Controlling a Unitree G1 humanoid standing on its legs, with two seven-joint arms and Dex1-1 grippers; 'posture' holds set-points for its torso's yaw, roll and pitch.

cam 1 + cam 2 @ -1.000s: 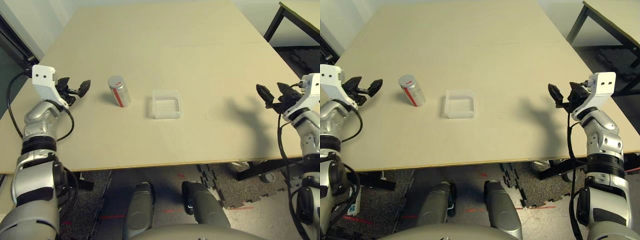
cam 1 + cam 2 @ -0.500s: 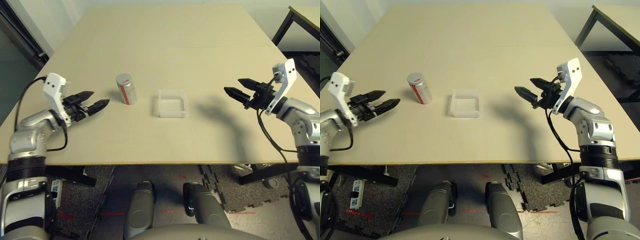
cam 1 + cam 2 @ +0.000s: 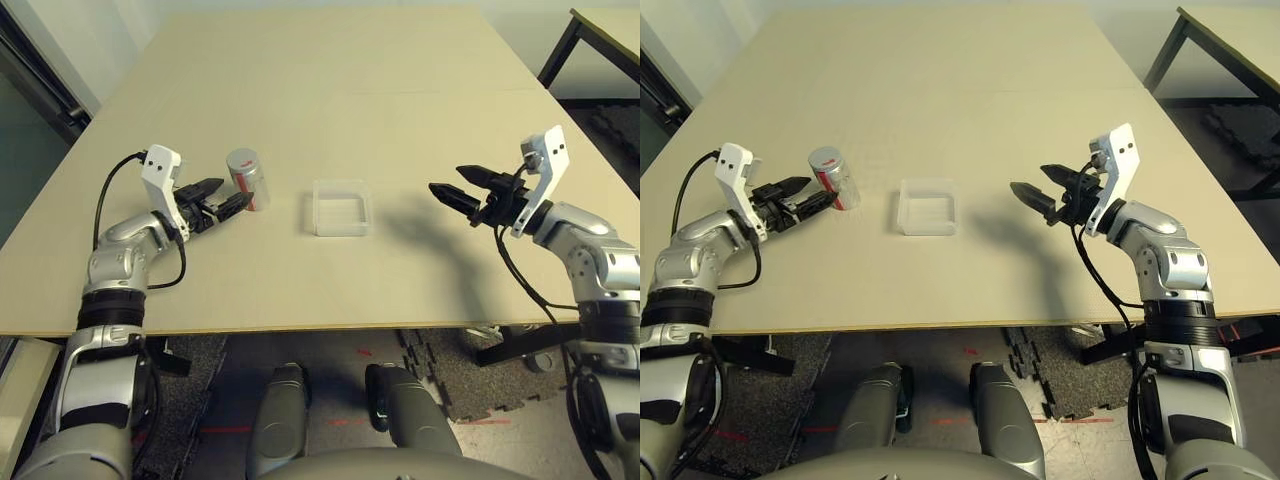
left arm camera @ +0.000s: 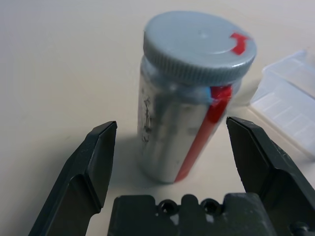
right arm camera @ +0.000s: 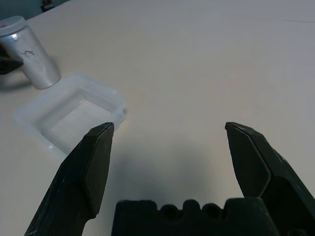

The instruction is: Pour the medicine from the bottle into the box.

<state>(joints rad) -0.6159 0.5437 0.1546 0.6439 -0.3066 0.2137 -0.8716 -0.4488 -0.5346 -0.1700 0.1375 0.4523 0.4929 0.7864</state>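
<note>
Item, the bottle (image 3: 244, 178): silver-grey, red-striped label, grey cap (image 4: 199, 45) screwed on; I see it standing upright on the table (image 3: 330, 90), toward the left edge and roughly midway between near and far edges. Item, the box (image 3: 340, 207): clear shallow tray, just to the right of the bottle and apart from it, near the table's middle, nothing visible in it. The medicine: not to be seen, and I take it to be inside the capped bottle. Item, left gripper (image 3: 221, 199): low over the table, pointing at the bottle from its left-hand side, jaws wide apart with the bottle body framed between the fingertips (image 4: 103, 147), neither pad touching it as far as I can tell. Item, right gripper (image 3: 458, 187): raised above the table toward the right edge, well apart from the box, jaws spread wide, holding nothing. Step in hand, by my reading: the approach to grasp the bottle, nothing yet poured. Next move calls for easing the left gripper slightly further so the pads bracket the body below the cap, then closing squarely to avoid tipping it; the cap must come off before pouring, likely work for the right gripper
</note>
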